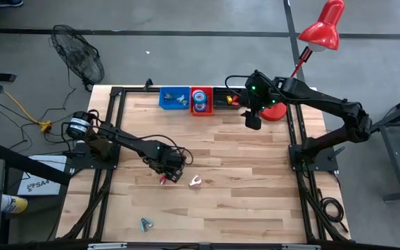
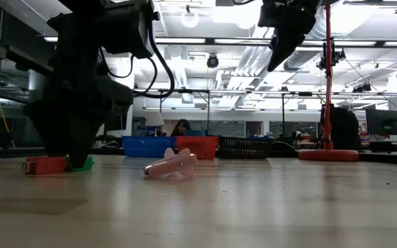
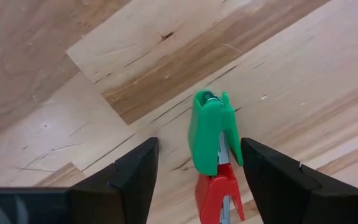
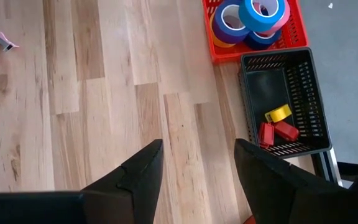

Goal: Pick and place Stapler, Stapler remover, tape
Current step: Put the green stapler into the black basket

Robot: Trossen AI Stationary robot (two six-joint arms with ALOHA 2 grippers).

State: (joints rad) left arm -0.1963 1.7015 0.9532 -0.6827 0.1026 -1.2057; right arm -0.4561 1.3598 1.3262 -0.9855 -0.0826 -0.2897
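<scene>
While the right gripper (image 1: pixel 253 123) waits open at upper right, the left gripper (image 1: pixel 165 173), open, straddles a green-and-red stapler (image 3: pixel 214 155) at centre-left, ready to close.

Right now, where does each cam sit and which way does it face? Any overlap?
High: overhead, straight down on the table; both arms show.
Low: table-top height, level toward the room; arms drop in from above.
Left wrist: on the left arm, down past open left fingers at the green and red stapler.
Right wrist: on the right arm, down past open right fingers at the red basket and black basket.
Shared: high and right wrist both show the pink staple remover.
</scene>
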